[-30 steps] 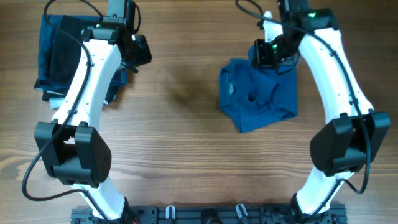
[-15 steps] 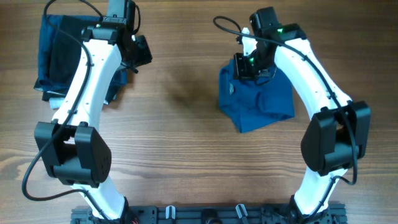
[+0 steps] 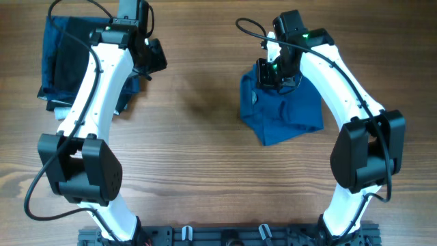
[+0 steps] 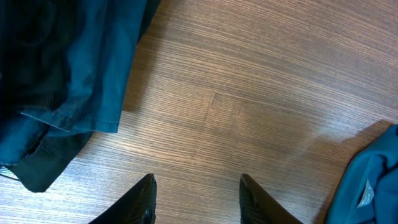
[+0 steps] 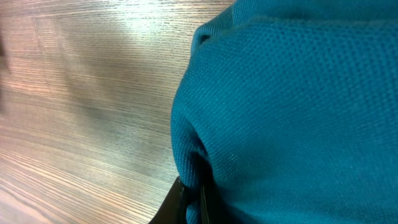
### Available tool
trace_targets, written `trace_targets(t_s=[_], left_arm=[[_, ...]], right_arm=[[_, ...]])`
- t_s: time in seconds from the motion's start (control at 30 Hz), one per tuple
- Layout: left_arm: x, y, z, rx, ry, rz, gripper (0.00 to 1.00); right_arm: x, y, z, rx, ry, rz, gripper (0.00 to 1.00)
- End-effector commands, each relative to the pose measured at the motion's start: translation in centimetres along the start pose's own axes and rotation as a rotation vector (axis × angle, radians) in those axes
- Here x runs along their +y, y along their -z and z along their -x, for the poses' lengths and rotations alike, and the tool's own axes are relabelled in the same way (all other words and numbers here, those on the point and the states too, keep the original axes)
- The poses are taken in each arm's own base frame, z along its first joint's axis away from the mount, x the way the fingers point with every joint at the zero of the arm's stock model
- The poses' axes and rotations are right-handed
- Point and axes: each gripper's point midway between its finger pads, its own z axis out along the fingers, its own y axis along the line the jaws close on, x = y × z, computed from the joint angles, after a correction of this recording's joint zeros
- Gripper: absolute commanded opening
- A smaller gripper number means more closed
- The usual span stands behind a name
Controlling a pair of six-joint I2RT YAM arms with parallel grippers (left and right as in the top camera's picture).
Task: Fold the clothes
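Your right pincer is clamped on a fold of the polo shirt, which lies bunched well right of the dark garment pile. Your left pincer, beside that pile, stands apart, empty. I judge a fold is in hand: next, carry this edge over flat.

No legible text, neck label (too small)

A heap of dark navy and black garments lies at the far-left corner of the wooden table.
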Motion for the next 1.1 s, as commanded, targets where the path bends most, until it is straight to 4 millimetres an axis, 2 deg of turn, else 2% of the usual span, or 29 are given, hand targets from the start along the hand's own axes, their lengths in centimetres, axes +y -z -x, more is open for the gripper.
trace_targets(t_s=[0.0, 0.67, 0.93, 1.07], left_arm=[[0.0, -0.4, 0.0, 0.008, 0.001, 0.006, 0.43], [0.0, -0.4, 0.0, 0.007, 0.001, 0.006, 0.43], [0.0, -0.4, 0.0, 0.007, 0.001, 0.006, 0.43], [0.0, -0.4, -0.1, 0.009, 0.0, 0.007, 0.43]], right_arm=[[-0.1, -0.7, -0.3, 0.017, -0.039, -0.005, 0.04], [-0.1, -0.7, -0.9, 0.04, -0.059, -0.008, 0.04], [1.5, -1.3, -1.4, 0.043, -0.032, -0.017, 0.06], [1.2, -1.4, -1.2, 0.026, -0.022, -0.053, 0.27]])
